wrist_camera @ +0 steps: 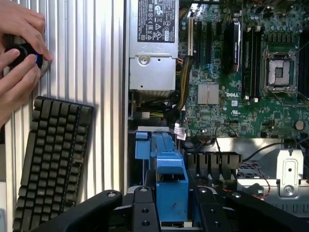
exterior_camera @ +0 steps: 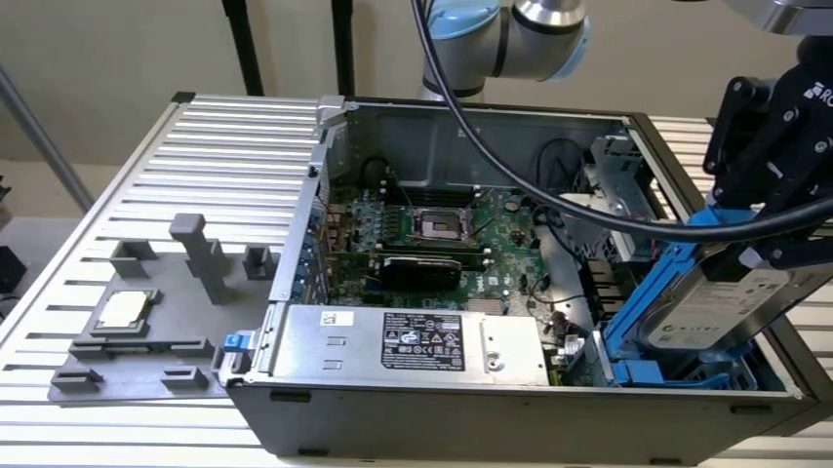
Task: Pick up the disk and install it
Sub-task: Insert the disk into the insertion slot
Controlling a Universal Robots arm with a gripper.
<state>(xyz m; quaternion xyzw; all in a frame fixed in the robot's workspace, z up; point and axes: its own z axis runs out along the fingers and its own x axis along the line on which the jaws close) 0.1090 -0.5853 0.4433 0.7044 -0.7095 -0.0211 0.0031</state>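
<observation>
One thing held: black gripper clamped on the flat silver-grey metal disk in blue plastic rails, tilted at the exterior view's lower right over the bay of the open dark-grey computer case, likely to line up with it.

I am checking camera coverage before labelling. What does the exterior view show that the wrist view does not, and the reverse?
Exterior view: a CPU chip on a grey fixture beside the case, and the white label of the disk. Wrist view: a keyboard and a person's hands on a black knob. Both: the disk in its blue rails, gripped by the robot hand, the power supply and the motherboard.
</observation>
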